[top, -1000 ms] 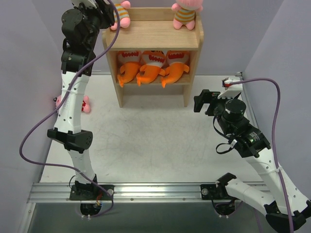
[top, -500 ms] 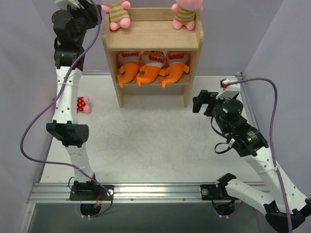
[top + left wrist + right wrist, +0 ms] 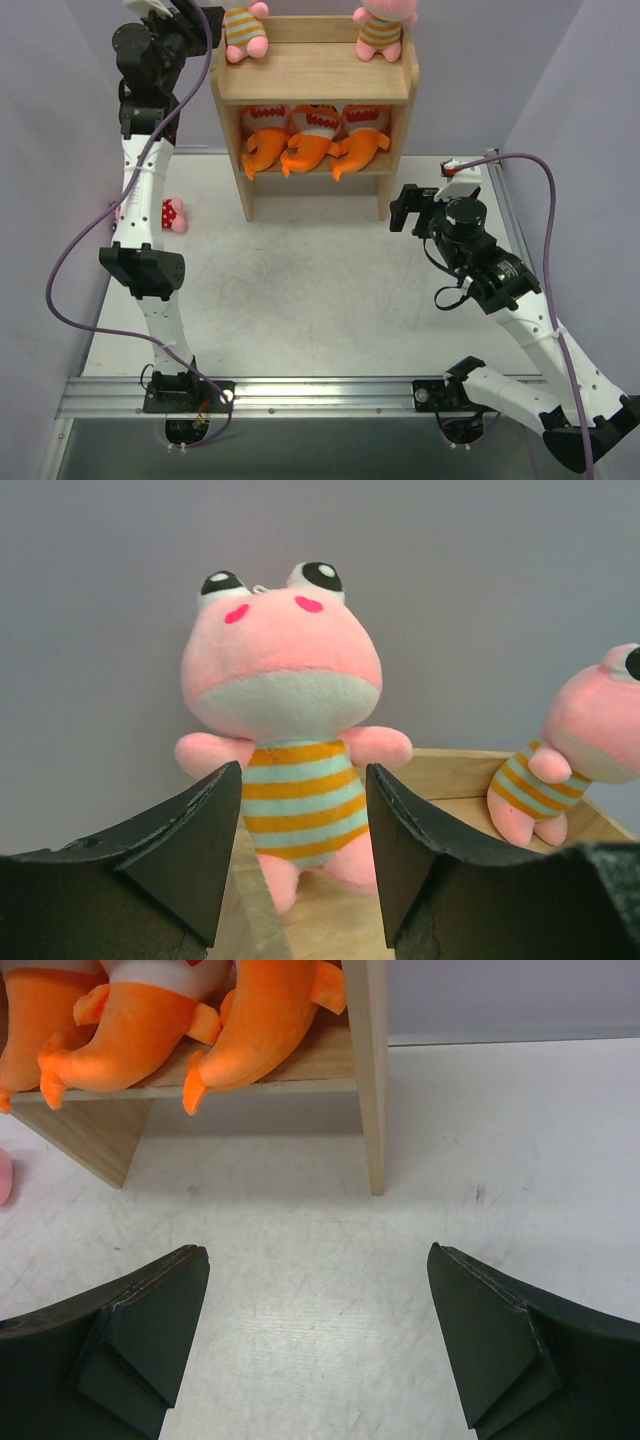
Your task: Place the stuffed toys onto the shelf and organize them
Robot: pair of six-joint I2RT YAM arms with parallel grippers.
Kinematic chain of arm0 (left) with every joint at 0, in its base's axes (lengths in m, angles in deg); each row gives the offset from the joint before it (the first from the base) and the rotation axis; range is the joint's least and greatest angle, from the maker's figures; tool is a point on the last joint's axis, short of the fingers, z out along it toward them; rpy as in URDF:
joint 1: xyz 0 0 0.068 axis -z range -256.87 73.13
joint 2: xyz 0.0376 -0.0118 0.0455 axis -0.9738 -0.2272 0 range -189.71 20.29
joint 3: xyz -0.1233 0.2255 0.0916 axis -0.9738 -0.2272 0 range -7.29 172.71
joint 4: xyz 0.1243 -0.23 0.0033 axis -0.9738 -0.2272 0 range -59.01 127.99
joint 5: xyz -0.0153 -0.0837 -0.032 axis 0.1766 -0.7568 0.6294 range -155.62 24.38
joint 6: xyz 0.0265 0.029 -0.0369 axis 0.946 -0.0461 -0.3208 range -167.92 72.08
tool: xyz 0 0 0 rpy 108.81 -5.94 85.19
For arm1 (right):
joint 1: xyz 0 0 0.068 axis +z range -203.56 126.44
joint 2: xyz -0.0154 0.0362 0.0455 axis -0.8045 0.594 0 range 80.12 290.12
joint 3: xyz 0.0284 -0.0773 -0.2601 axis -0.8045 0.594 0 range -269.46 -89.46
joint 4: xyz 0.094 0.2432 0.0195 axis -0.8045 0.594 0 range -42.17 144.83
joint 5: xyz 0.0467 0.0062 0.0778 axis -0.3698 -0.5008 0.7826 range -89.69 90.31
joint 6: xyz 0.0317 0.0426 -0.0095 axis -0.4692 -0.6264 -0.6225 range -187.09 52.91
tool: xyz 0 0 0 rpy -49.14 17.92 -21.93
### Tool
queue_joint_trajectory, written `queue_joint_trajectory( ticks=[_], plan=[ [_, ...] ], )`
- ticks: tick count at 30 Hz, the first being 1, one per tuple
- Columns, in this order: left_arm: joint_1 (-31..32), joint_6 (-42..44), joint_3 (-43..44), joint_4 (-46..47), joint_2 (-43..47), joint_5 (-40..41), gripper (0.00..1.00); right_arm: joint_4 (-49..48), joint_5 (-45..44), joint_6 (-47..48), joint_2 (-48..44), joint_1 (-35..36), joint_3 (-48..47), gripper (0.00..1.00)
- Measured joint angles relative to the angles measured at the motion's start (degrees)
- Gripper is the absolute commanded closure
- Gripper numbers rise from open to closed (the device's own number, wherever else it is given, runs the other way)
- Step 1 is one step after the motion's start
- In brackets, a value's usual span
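Bare table lies open across the near middle. The right gripper, jaws wide and empty, hovers near the right post of the shelf. The polka-dot doll lies by the left wall, partly behind the left arm. Three orange fish fill the middle tier. On top stand the right striped doll and the left striped doll, at the left rim, faced by the left gripper, jaws parted and empty.

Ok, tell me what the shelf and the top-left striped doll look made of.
The shelf: seemingly light unpainted wood, matte, faint grain showing; solid or plywood, cannot tell. The striped doll: soft plush fabric, fuzzy nap on the pink face, orange and pale-blue striped cloth body, glossy, probably plastic eyes.
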Motion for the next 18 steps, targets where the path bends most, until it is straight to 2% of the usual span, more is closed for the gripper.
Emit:
queue_joint_trajectory(
  ticks=[10,18],
  plan=[
    [9.2,12.5,-0.1,-3.1,0.1,8.9,0.44,0.0,0.7,0.0,0.1,0.0,0.0,0.05],
    [11.6,19.1,0.1,-5.4,0.1,16.4,0.45,0.0,0.7,0.0,-1.3,0.0,0.0,0.05]
  ],
)
